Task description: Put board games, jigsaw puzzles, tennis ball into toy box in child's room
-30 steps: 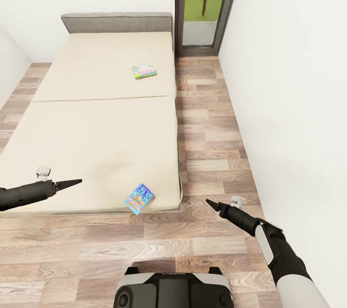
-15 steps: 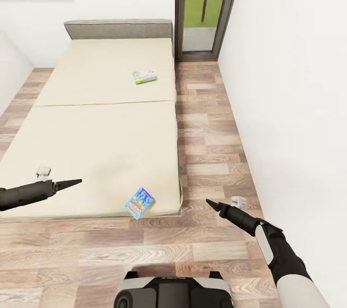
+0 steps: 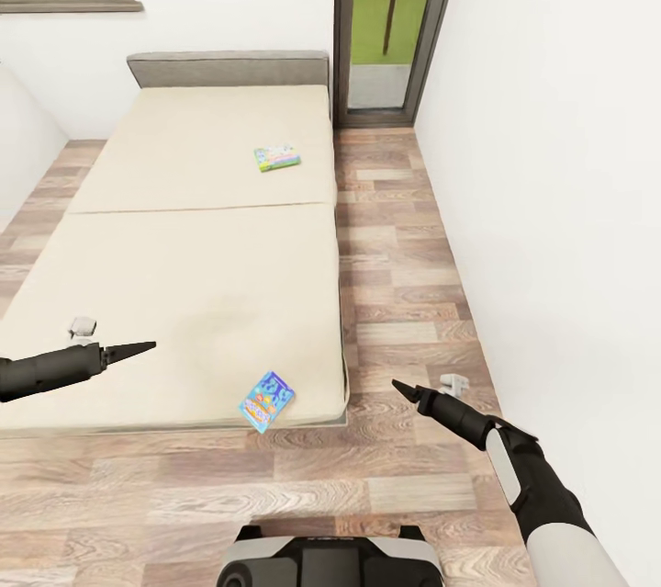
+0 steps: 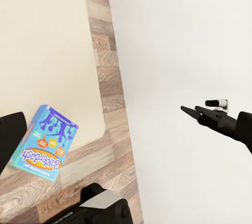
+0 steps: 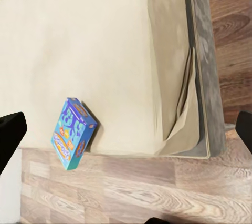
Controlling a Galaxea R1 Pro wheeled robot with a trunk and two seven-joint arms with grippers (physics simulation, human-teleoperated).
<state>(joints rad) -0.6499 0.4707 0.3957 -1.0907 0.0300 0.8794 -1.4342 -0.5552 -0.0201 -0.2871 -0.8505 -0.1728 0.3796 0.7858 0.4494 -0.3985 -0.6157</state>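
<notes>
The beige bed [image 3: 184,265] spreads across the left and middle of the head view. Two board games lie on it. A pale green-blue one [image 3: 277,157] rests far up near the right side. A blue "Balderdash" box [image 3: 266,400] [image 4: 44,142] [image 5: 73,133] sits at the near right corner, slightly over the edge. My left gripper [image 3: 147,347] hovers over the bed's near left part, open and empty. Over the floor right of the corner, my right gripper [image 3: 397,384] [image 4: 189,110] is open and empty. The table, toy box, jigsaw puzzles and tennis ball are out of view.
A strip of wood-plank floor [image 3: 404,247] runs between the bed and the white wall [image 3: 551,201] on the right. A glass door [image 3: 381,17] stands at the far end, beside the grey headboard [image 3: 228,68]. My base [image 3: 326,559] shows at the bottom.
The whole picture has slid downward, so the camera has moved. Both arms hold the same pose and the two board games lie where they were.
</notes>
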